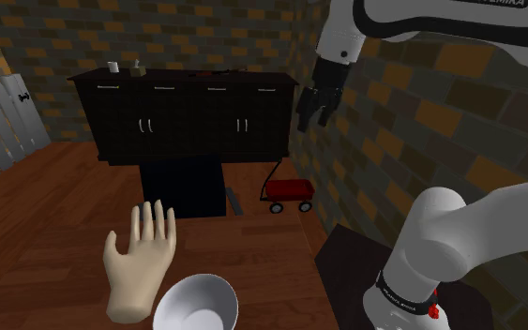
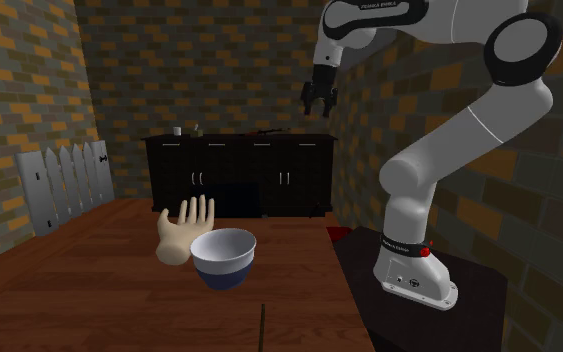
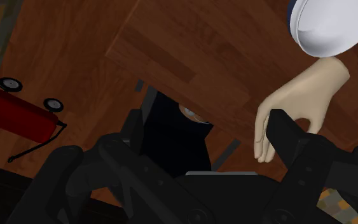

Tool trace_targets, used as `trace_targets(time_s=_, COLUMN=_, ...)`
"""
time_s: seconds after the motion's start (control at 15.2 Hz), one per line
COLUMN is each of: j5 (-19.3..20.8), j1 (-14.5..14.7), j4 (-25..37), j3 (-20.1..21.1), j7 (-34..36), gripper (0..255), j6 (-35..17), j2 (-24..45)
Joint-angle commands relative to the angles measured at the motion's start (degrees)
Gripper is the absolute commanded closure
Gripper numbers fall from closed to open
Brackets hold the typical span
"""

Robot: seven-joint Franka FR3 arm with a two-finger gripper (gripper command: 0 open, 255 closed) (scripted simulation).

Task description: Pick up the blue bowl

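Arm (image 2: 469,130) arches high; fingers (image 3: 290,137) spread, well apart from bowl (image 2: 224,258).

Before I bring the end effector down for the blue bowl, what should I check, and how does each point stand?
1. End effector open: ok, fingers apart.
2. Bowl upright on the table: ok.
3. End effector over the bowl: not ok, it hangs high and off to one side.
4. Room around the rim: not ok, the beige hand model is close beside it.
5. Hand model touching the bowl: cannot tell.
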State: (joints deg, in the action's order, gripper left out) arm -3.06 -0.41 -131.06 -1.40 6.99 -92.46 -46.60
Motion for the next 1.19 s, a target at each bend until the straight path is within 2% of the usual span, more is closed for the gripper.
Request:
trace_targets(time_s=0.0, j5=0.00, j1=0.00, j4=0.00, j3=0.00, j7=0.00, gripper=0, j6=0.00, j2=0.00)
trace_targets(time_s=0.59, j5=-5.77, j1=3.12, j4=-13.40, j3=5.75, j7=4.67, gripper=0, j6=-13.96, j2=1.05)
trace_targets(time_s=1.12, j5=-11.77, j1=7.02, j4=-21.03, j3=11.69, j7=8.30, gripper=0, j6=-28.40, j2=7.80)
